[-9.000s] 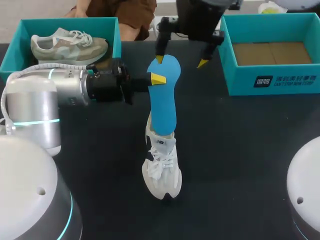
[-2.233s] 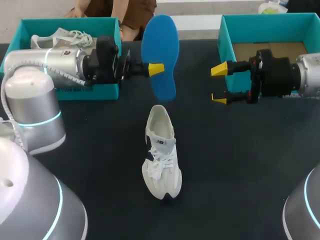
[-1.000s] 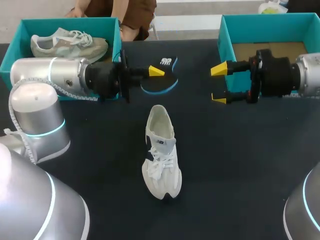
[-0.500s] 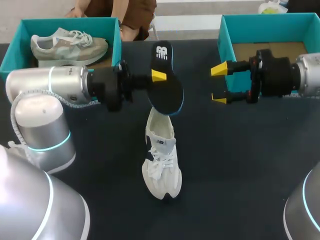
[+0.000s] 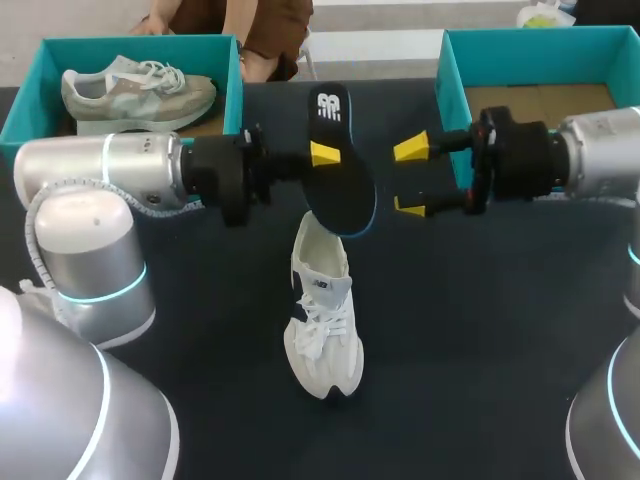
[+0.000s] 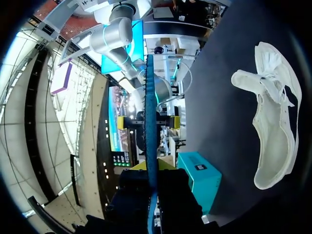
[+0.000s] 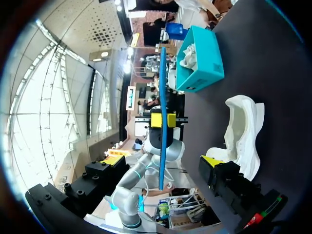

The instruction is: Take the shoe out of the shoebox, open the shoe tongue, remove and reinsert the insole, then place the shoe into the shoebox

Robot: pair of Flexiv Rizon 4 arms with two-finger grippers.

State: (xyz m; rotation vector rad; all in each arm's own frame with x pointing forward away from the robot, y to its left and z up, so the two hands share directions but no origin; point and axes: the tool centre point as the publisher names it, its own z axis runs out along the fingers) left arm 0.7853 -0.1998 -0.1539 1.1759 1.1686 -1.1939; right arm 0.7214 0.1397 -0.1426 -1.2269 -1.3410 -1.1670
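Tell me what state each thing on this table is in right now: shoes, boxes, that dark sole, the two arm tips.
Insole: out of the shoe, held in the air over its heel opening.
White shoe: upright on the table, laced, insole missing.
Left end effector: shut on the insole.
Right end effector: open, beside the insole, not touching.
Left shoebox: lidless, holding a second shoe.
Right shoebox: lidless, no shoe inside.

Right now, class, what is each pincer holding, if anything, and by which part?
The left pincer grips the insole by its side edge, about mid-length. The right pincer is open and holds nothing.
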